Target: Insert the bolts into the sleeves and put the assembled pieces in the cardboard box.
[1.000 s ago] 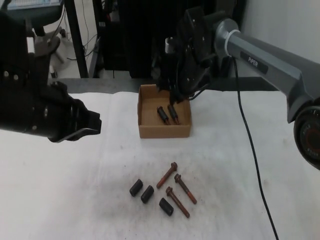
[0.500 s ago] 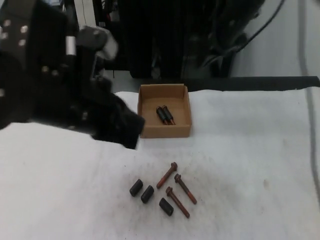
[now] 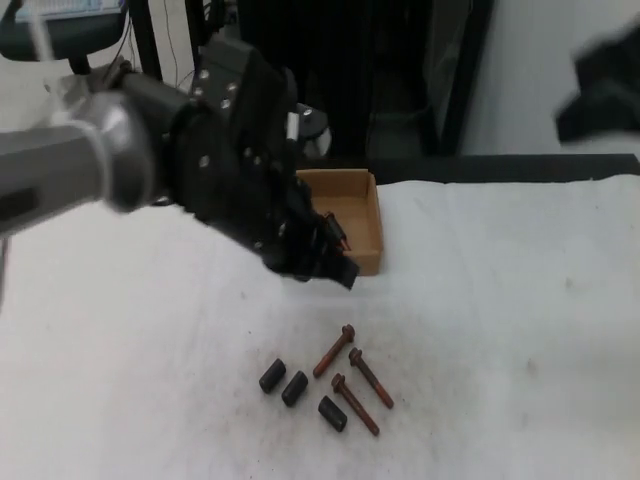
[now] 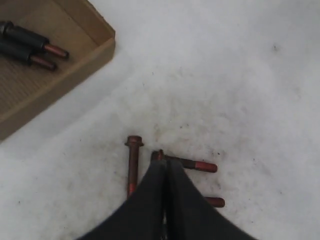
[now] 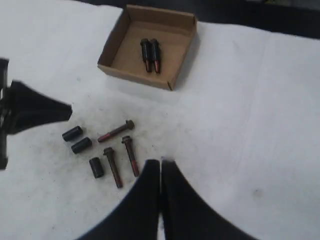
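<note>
Aimed at loose bolts (image 4: 133,165) with left gripper (image 4: 164,165) pinched shut, seemingly empty.
Stiff, light, likely to roll: best taken mid-shank.

High view: set behind, facing forward and down over the whole bench (image 3: 500,300). Left wrist view: close above bolts (image 4: 132,165) and box (image 4: 75,67) corner, facing down. Right wrist view: farther off. All three share box and bolts.

white, grey-smudged bench (image 3: 520,330) bearing a cardboard box (image 5: 131,76) toward its far side and, nearer the arms, three loose bolts (image 5: 130,155) lying just beside three black sleeves (image 5: 81,145).
</note>
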